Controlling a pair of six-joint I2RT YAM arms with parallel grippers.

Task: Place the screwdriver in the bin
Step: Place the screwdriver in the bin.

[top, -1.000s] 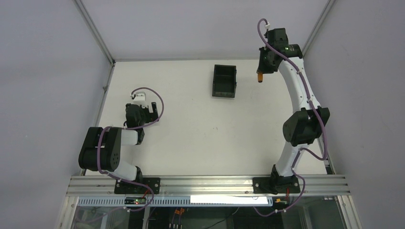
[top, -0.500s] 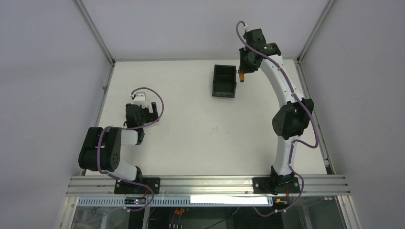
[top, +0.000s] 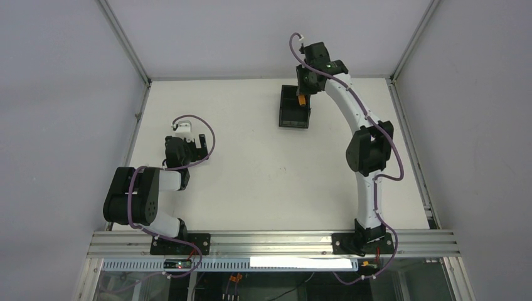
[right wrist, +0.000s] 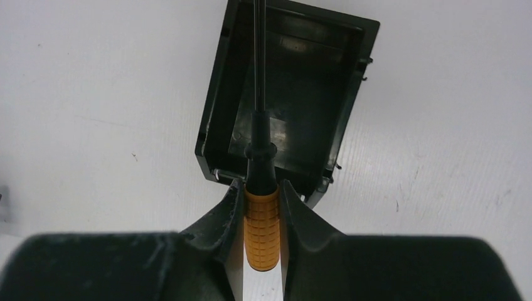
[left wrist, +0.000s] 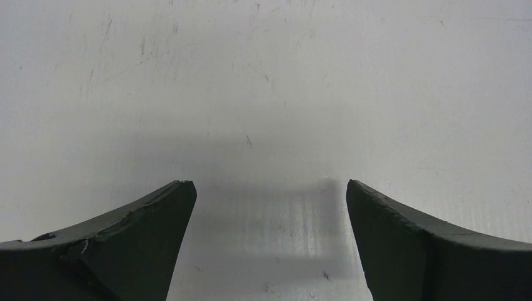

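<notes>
My right gripper (right wrist: 261, 188) is shut on the orange handle of the screwdriver (right wrist: 261, 222), whose thin black shaft points forward over the open black bin (right wrist: 339, 132). In the top view the right gripper (top: 303, 95) hangs over the far right corner of the bin (top: 292, 118), with the orange handle of the screwdriver (top: 302, 100) just showing below it. The bin holds nothing that I can see. My left gripper (left wrist: 270, 188) is open over bare white table, far from both; in the top view the left gripper (top: 186, 139) sits at the left.
The white table (top: 251, 175) is walled by grey panels at the back and sides. A metal rail (top: 270, 241) runs along the near edge where both arm bases are bolted. The folded left arm (top: 141, 197) takes up the near left corner.
The right arm has swung left from the back right corner, carrying the screwdriver to above the bin. The left arm has not moved.
</notes>
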